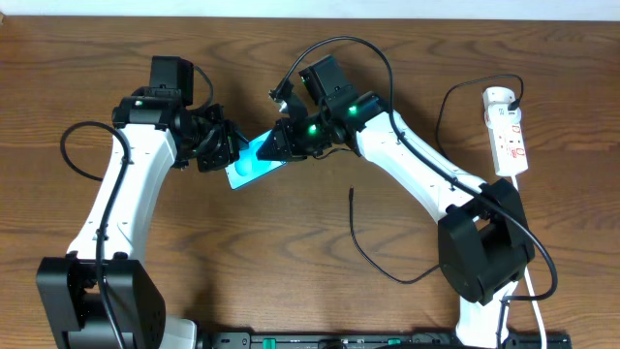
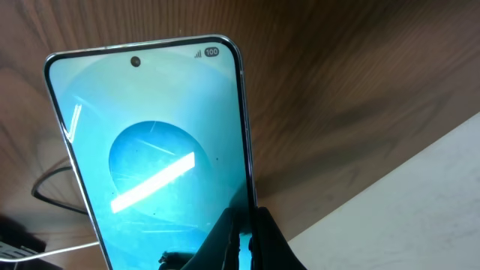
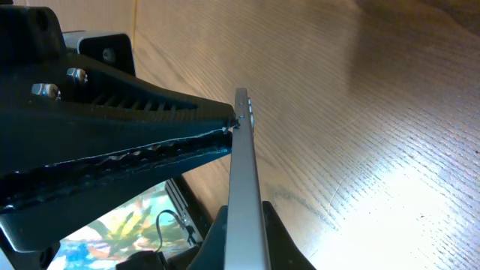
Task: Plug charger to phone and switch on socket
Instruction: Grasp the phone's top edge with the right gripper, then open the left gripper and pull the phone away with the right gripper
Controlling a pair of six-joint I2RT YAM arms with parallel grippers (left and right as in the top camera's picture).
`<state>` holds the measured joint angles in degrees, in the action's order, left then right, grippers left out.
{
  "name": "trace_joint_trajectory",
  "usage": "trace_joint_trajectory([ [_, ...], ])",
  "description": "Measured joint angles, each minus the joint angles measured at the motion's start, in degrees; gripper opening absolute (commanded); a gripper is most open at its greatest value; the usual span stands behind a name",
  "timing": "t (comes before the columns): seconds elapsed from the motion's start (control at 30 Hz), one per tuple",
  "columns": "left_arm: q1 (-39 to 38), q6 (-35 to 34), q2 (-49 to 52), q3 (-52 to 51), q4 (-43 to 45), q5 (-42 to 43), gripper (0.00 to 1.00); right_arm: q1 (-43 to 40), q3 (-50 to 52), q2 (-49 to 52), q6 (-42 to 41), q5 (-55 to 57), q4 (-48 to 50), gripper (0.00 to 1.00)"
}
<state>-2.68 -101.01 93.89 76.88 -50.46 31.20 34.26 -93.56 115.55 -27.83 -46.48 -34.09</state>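
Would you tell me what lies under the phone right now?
Wooden table shows around the phone; the patch directly beneath is hidden by it, the left gripper and the right gripper.

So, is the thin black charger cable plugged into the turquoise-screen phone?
No, the charger cable ends loose on the table, apart from the phone.

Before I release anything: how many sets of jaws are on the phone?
2. The left jaws hold the phone at its upper long edge in the overhead view; the right jaws pinch its upper-right end. None looks hidden.
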Motion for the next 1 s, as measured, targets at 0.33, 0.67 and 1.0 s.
trace_joint_trajectory([
  [0.33,2.7,13.8,0.0,0.0,1.4,3.3,0.87,-3.3,0.0,0.0,0.0,3.2,-3.3,0.01],
  [0.67,9.2,38.8,0.0,0.0,6.8,14.4,0.92,-13.9,0.0,0.0,-3.8,3.2,-6.6,0.01],
  [1.0,9.4,54.2,0.0,0.0,8.9,19.9,0.92,-20.2,0.8,0.1,-20.9,-12.0,15.4,0.01],
])
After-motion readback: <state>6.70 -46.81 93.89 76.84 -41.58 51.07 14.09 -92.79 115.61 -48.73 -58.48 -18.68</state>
